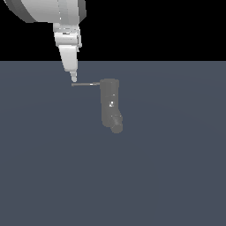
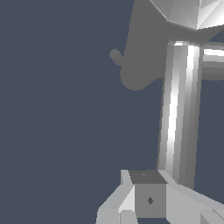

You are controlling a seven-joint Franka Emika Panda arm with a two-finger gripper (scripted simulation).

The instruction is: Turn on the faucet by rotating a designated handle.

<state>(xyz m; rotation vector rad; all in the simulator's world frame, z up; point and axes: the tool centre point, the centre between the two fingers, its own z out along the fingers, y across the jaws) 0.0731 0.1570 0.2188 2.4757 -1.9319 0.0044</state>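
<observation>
Handle (image 1: 85, 84) projects exterior view's left from faucet (image 1: 110, 105).

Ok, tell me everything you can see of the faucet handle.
The handle is a thin, straight grey rod, metallic-looking with a bright sheen in the wrist view. It projects level from the top of the upright grey faucet, pointing toward the exterior view's left. The white gripper comes down at its free end, tip at or just above the rod; actual contact cannot be confirmed. Nothing else is near it.

A bare simulated scene: flat slate-blue floor (image 1: 167, 176) under a black void, without furnishings.
</observation>
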